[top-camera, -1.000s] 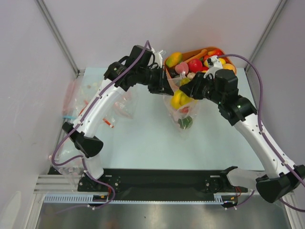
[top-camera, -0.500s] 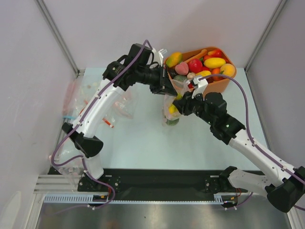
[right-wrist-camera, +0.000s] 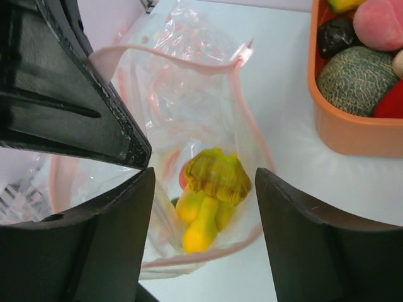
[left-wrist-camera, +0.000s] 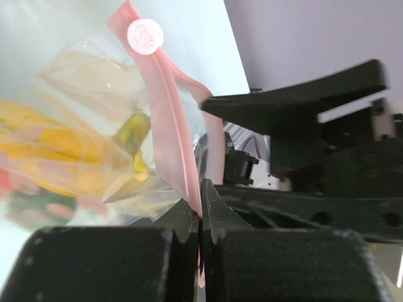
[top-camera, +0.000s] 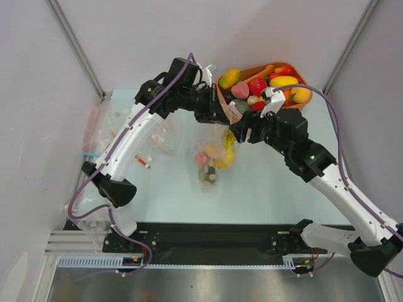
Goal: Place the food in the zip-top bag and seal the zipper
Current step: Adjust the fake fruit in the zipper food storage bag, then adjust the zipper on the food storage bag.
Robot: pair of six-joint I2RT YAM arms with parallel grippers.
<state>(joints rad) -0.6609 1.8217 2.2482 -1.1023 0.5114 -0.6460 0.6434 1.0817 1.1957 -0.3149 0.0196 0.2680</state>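
Across the table (top-camera: pixel 277 189), the left arm (top-camera: pixel 135 135) and right arm (top-camera: pixel 327 176) are meeting near the far edge, just in front of the orange tub (right-wrist-camera: pixel 352 135) that is sitting in the far right corner, while loose clear bags (top-camera: pixel 160 135) are lying toward the left edge. The zip-top bag (top-camera: pixel 213 160) is hanging from its top edge between the two arms, its body trailing toward the middle of the table; a second ago it was drooping more to the right, so it is swinging leftward now. It is looking thin, crumpled and clear, with faint pink dots, and its mouth is gaping wide under the right wrist. The zipper (left-wrist-camera: pixel 167 126) is showing as a pale pink strip, unsealed, looping round the open mouth. The left fingers (left-wrist-camera: pixel 192 229) are pressing together on that strip, pinching it and holding the mouth up. The right fingers (right-wrist-camera: pixel 296 226), narrower a second ago, are now standing spread and gripping nothing, directly above the opening. Below them a yellow-green piece (right-wrist-camera: pixel 211 189) is lying inside the bag with other small pieces. This probably means one more item is being delivered, while much food (top-camera: pixel 258 85) is still waiting in the tub, so filling is probably continuing and sealing is not yet beginning.
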